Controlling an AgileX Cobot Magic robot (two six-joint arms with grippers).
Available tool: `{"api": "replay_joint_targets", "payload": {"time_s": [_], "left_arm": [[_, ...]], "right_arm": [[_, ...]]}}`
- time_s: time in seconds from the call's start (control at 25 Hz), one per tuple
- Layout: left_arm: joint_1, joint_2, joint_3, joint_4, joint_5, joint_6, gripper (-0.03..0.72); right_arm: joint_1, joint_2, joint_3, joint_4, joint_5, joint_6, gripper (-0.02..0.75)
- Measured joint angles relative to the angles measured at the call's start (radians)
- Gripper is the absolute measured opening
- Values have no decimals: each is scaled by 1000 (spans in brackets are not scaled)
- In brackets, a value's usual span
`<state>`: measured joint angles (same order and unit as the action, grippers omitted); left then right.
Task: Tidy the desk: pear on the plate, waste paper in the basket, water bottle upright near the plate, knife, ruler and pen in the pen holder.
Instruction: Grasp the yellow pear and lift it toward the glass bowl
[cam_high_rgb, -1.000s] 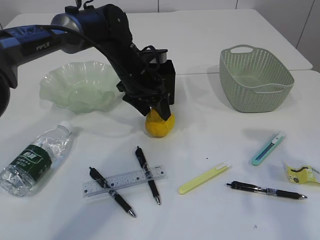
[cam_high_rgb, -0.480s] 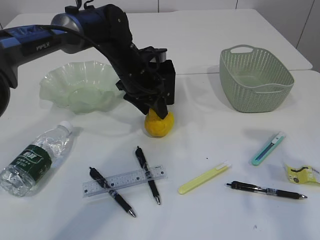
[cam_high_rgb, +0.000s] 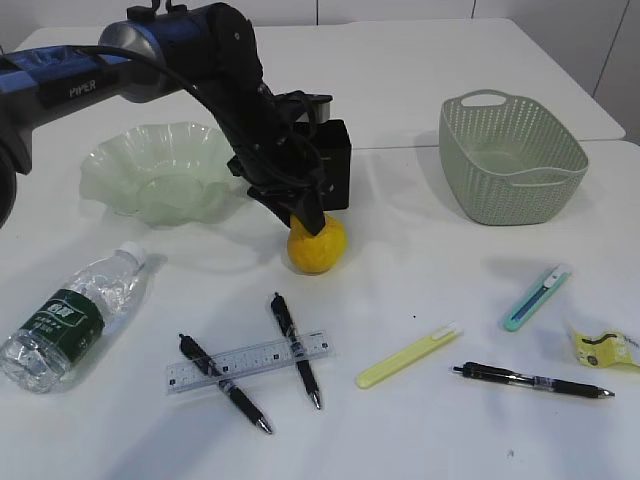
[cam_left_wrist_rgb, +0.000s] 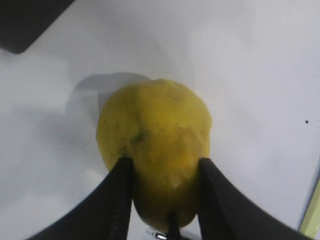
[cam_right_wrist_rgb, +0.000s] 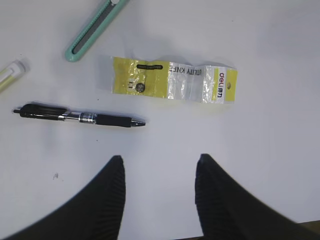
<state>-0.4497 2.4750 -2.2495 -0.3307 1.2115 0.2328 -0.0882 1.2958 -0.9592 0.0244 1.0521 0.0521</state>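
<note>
Left tool (cam_left_wrist_rgb: 165, 200) clamped on pear (cam_high_rgb: 317, 243), mid bench (cam_high_rgb: 420, 60), beside pen holder (cam_high_rgb: 335, 165). "PIPER" printed on left arm (cam_high_rgb: 90, 85). Right tool (cam_right_wrist_rgb: 159, 192) open, empty, above waste paper (cam_right_wrist_rgb: 172, 80) reading "UTILITY KNIFE", "deli". Bottle (cam_high_rgb: 70, 315) lying flat, label unreadable.

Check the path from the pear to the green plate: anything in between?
Nothing visible. The left gripper has its fingers on both sides of the pear, and the plate sits to the pear's left with only bare desk between. The pen holder stands just behind the pear, off that line.
</note>
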Motion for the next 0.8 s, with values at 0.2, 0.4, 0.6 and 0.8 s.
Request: {"api": "replay_joint_targets", "payload": {"time_s": [0.2,0.4,0.6,0.8], "left_arm": [[0,0,0,0,0,0,232],[0,0,-2,0,2,0,226],[0,-6,-4,2,6,0,223],[0,-52,-4,14,12,0,223]], "right_arm": [[0,0,0,0,0,-1,370],[0,0,0,0,0,-1,370],[0,0,0,0,0,-1,370],[0,0,0,0,3,-1,370]]}}
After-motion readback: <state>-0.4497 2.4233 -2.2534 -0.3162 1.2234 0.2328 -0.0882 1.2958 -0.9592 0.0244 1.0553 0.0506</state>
